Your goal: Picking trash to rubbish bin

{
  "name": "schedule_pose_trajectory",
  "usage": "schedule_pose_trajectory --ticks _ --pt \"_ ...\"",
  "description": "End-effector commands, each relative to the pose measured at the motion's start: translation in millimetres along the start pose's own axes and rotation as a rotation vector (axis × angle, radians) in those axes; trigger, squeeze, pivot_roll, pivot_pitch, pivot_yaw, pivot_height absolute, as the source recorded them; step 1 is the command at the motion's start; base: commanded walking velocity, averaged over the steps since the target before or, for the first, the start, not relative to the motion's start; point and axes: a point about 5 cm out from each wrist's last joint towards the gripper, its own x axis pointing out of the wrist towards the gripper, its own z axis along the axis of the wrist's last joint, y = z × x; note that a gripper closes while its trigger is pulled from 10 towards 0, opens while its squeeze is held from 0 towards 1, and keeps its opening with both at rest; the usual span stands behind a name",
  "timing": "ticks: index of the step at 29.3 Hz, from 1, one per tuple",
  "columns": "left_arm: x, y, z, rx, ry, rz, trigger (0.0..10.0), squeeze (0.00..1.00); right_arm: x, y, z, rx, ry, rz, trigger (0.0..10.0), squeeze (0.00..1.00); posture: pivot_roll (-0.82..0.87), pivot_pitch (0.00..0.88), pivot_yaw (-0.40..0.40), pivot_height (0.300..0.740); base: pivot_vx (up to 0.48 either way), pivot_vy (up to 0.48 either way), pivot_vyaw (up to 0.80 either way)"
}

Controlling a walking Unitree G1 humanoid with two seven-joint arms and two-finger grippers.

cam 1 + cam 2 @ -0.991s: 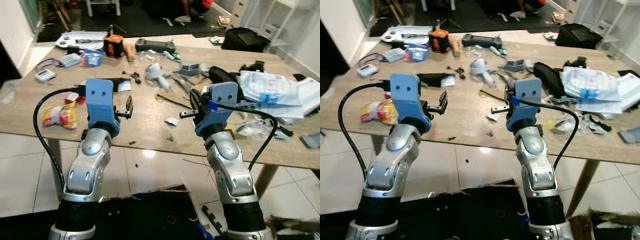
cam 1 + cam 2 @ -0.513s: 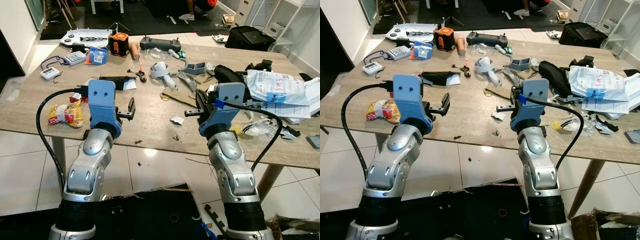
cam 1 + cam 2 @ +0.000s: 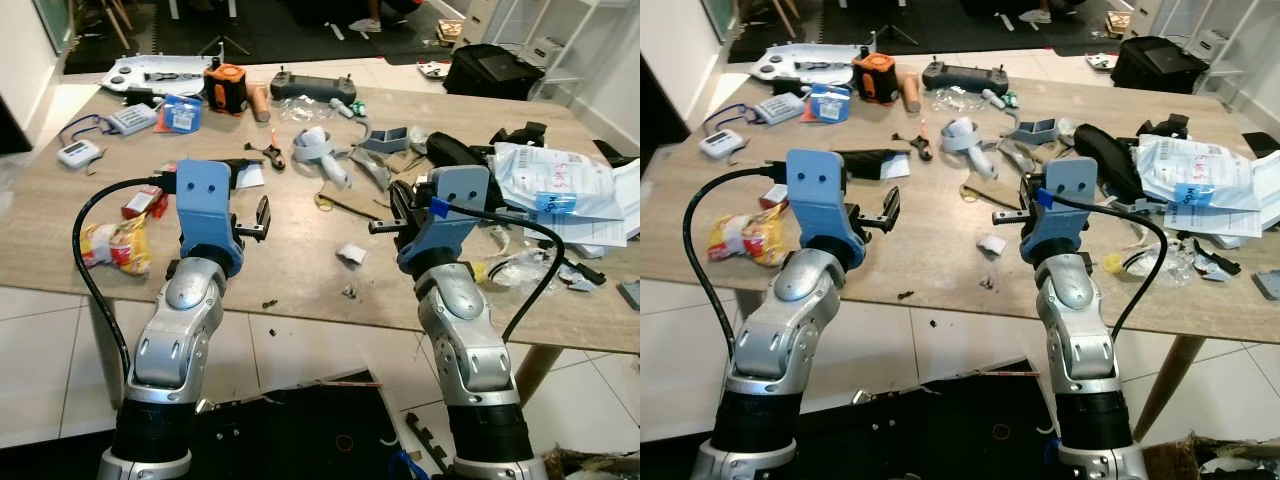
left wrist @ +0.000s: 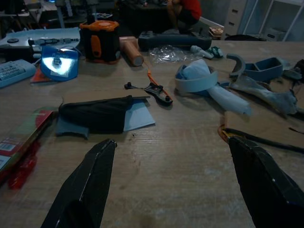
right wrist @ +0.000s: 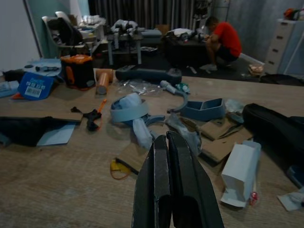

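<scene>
Both grippers hover over the near edge of the wooden table (image 3: 300, 270): the left gripper (image 4: 171, 190) spread wide, the right gripper (image 5: 173, 185) pressed shut, neither holding anything. A crumpled white scrap (image 3: 350, 253) lies between them (crumbs beside it). A snack wrapper (image 3: 110, 245) sits left. Beyond lie a black pouch (image 4: 95, 115), a blue strap (image 4: 199, 80) and an orange-black box (image 3: 225, 88).

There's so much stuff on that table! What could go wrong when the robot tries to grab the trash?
It might grab something useful, since the small white paper scrap lies on the same table as tools like the orange tape measure and black controller. The right gripper has its fingers shut, so it must open before picking anything. The snack wrapper sits at the table edge and a nudge could knock it off.
</scene>
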Motion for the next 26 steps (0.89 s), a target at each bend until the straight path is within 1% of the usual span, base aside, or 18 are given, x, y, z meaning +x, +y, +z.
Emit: schedule_pose_trajectory --ticks 1,17,26 --pt "-1.8 -2.0 -0.4 -0.011 0.002 -0.01 10.0 0.0 -1.8 -1.2 -4.7 0.009 0.023 -0.006 10.0 0.0 0.08 0.124 -0.042 0.74 0.304 0.0 0.0" --pt "-2.1 -3.6 -0.5 -0.01 -0.001 -0.019 10.0 0.0 -1.6 -0.8 -4.4 0.011 0.021 0.001 10.0 0.0 0.08 0.112 -0.043 0.74 0.298 0.0 0.0" --pt "-1.4 -2.3 -2.8 0.03 0.009 -0.005 10.0 0.0 -1.9 -0.2 -6.2 0.014 0.029 0.003 10.0 0.0 0.08 0.119 -0.043 0.74 0.0 0.0 0.0"
